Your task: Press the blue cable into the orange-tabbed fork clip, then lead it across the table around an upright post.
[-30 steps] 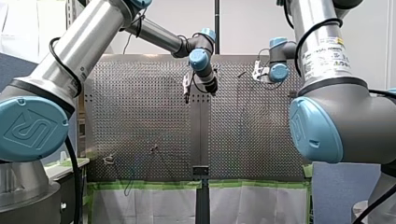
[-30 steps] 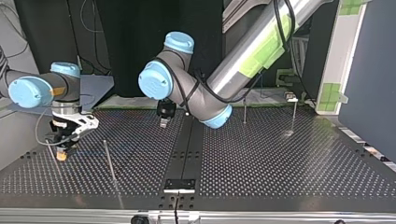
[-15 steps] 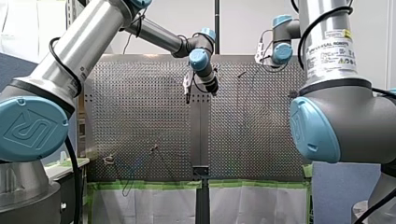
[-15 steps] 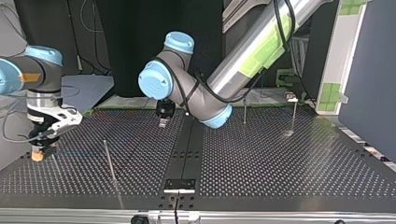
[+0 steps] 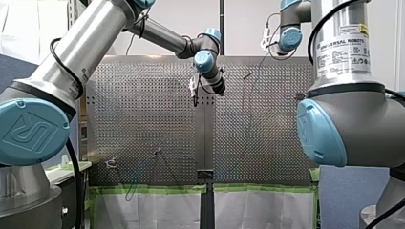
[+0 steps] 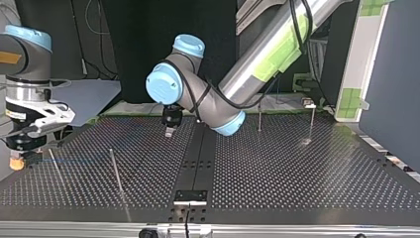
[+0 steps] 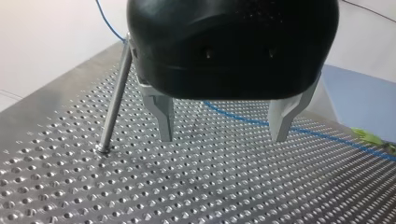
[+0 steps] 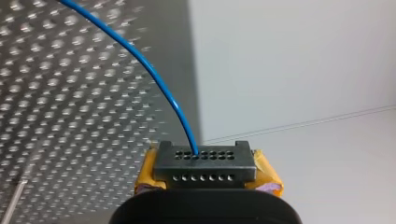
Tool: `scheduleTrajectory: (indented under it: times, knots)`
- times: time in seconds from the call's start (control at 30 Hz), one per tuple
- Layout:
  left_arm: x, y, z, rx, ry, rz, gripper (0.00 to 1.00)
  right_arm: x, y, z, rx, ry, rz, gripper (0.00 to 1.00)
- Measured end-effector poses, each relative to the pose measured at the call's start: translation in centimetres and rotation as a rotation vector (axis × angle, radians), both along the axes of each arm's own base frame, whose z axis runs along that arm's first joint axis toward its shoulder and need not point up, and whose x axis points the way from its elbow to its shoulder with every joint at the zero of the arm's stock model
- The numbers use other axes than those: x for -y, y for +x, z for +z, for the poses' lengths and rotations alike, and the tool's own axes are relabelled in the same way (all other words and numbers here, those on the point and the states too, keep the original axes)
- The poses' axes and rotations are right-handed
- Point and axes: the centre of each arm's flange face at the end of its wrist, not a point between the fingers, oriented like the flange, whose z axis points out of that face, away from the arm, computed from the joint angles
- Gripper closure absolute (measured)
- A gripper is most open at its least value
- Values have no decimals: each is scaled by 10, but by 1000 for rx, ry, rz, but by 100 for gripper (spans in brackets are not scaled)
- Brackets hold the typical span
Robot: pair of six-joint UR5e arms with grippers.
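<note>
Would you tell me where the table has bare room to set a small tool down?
Top view's right half of the table is bare, from the two far posts to the near edge. Its left is crowded: my right gripper, the cable, two nearer posts.

In the top view the left claw (image 6: 169, 132) hangs over the middle of the worktop (image 6: 297, 183). A post (image 6: 115, 171) stands at its 8 o'clock. The right claw (image 6: 17, 161) is farther out at 9 o'clock, by the worktop's edge, and two more posts (image 6: 259, 118) stand at 3 o'clock. The cable (image 8: 154, 74) leads out of the right claw.
</note>
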Motion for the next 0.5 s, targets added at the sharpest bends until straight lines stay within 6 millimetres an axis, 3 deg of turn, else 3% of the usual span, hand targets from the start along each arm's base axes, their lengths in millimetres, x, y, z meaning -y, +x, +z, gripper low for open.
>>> scheduleTrajectory:
  times: [0.2, 0.5]
  knots:
    - [8, 3, 7, 22, -68, -32, 0, -19, -2, 15, 3, -25, 3, 100]
    - [22, 2, 30, 39, -153, -93, 0, -26, -2, -7, -10, 16, 4, 100]
